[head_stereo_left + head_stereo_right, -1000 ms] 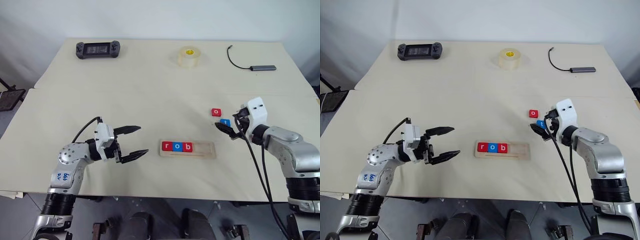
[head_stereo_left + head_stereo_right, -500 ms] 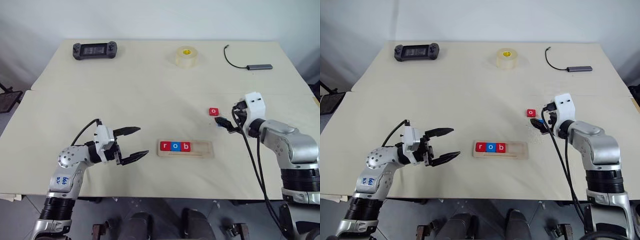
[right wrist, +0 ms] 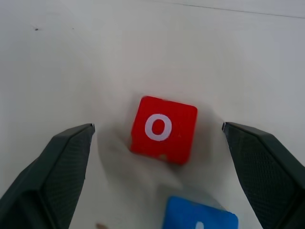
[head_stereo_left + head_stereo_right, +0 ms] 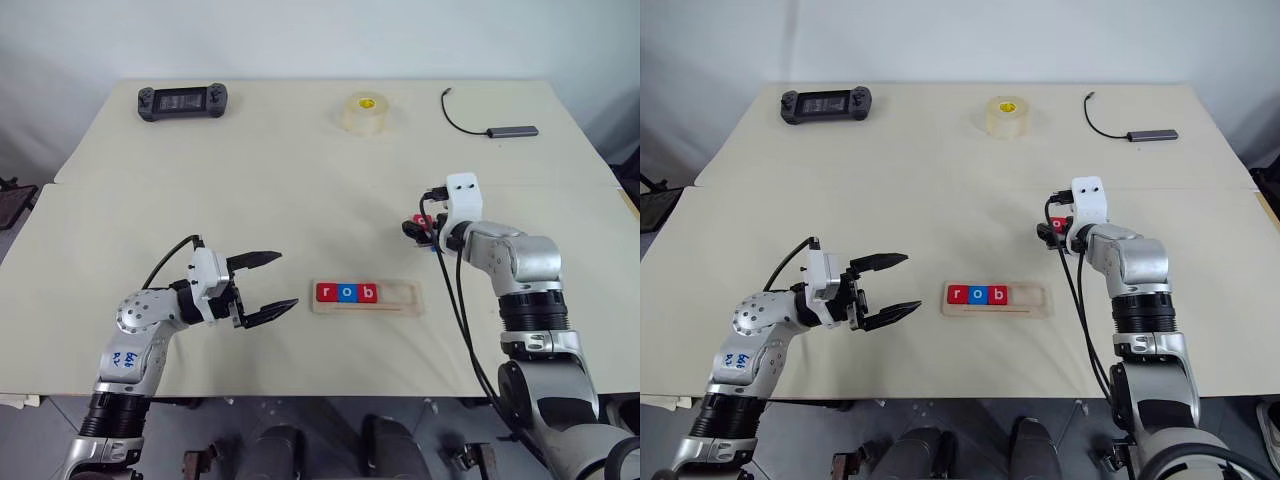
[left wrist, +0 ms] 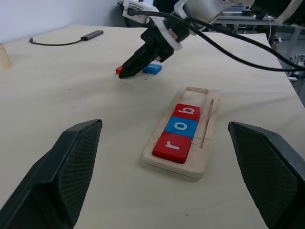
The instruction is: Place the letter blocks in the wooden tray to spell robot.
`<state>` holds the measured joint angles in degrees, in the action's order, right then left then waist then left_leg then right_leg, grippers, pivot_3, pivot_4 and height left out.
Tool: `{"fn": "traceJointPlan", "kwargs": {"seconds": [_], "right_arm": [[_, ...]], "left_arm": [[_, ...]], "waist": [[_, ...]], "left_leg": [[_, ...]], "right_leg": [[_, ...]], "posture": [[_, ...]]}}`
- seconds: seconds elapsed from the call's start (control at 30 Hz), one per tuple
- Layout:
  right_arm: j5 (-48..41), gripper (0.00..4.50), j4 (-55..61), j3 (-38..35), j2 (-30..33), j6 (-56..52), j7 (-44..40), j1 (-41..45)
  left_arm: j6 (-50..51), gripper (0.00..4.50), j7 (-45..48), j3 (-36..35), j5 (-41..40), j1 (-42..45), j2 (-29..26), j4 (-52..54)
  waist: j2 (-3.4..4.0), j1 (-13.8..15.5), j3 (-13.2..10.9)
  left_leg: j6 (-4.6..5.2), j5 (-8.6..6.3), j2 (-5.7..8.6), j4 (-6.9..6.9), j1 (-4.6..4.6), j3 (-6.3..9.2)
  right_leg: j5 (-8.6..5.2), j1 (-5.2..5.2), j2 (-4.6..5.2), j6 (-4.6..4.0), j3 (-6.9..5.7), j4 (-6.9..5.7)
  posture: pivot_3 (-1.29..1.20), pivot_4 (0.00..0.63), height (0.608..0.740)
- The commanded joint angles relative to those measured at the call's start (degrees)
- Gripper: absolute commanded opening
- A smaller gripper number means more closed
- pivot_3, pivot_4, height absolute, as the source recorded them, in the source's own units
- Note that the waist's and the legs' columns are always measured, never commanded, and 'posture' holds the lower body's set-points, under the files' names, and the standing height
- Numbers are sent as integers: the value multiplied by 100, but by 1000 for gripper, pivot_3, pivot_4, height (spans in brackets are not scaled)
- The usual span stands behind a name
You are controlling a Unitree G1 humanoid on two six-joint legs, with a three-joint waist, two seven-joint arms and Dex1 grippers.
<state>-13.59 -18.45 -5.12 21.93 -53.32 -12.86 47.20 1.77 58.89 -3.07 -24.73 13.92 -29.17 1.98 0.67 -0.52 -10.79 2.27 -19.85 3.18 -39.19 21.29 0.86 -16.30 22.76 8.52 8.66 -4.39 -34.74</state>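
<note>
Cream table standing against pale wall. Wooden tray holding r, o, b; red o block lying beyond tray – right gripper gaping wide over it, gripping nothing. Left gripper – spread wide, carrying nothing – hovering beside tray.

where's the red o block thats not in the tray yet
The red o block lies loose on the table on the robot's right, beyond the wooden tray, between the open right gripper's fingers, with the blue block beside it.

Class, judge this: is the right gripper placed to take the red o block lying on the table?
Probably yes: the right gripper is open, with the red o block between its fingers and nothing in the way.
</note>
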Motion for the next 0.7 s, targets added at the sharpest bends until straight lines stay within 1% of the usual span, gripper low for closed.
{"fn": "traceJointPlan", "kwargs": {"seconds": [0.03, 0.1, 0.13, 0.33, 0.43, 0.5, 0.57, 0.7], "right_arm": [[76, 4310, -151, -84, -226, -18, 242, 38], [144, 3846, -139, -131, -283, -24, 374, 20], [153, 3545, -126, -146, -308, -53, 399, 15], [120, 1563, 168, -278, -407, -164, 440, -52], [27, 1563, 448, -364, -362, -245, 346, -51], [-59, 1563, 840, -337, -237, -226, 112, -154], [-159, 1563, 1385, -310, -43, -316, -139, -341], [-439, 1563, 2803, -482, 455, -1019, -400, -948]], "left_arm": [[-44, 4500, -52, -77, -52, -77, -37, 296], [-36, 4500, -67, -86, -56, -81, -48, 315], [-33, 4500, -70, -93, -57, -72, -56, 309], [-15, 4500, -57, -74, -59, -36, -67, 283], [2, 4500, -14, -10, -62, 13, -40, 257], [5, 4500, 18, 29, -64, 65, -12, 211], [-4, 4500, 66, 76, -56, 143, 14, 123], [-61, 4500, 217, 208, -33, 376, 95, -149]], "waist": [[0, -25, 0], [0, -61, 0], [0, -78, 0], [1, -109, 0], [1, -109, 0], [1, -108, 0], [3, -87, -1], [3, -7, -2]], "left_leg": [[0, 0, 0, 0, -1, 0], [-2, 1, -1, 0, -3, 0], [-2, 1, -1, 0, -4, 0], [-3, 1, -2, 1, -5, 2], [-3, 1, -2, 1, -5, 2], [-3, 1, -1, 1, -4, 1], [-2, 1, -1, 1, -1, 2], [0, 0, 5, 1, 3, 4]], "right_leg": [[0, 0, 0, 0, 1, -2], [0, 0, 0, 0, 1, -4], [-1, 0, 0, -1, 2, -5], [-2, 1, -1, -3, 2, -10], [-2, 1, -1, -3, 2, -11], [-2, 3, -1, -3, 4, -11], [-2, 4, 0, -3, 3, -9], [-2, 6, 3, -3, 4, -8]], "posture": [[0, 150, 740], [0, 150, 740], [0, 150, 740], [0, 150, 740], [0, 150, 740], [0, 150, 740], [0, 150, 740], [0, 150, 740]]}}
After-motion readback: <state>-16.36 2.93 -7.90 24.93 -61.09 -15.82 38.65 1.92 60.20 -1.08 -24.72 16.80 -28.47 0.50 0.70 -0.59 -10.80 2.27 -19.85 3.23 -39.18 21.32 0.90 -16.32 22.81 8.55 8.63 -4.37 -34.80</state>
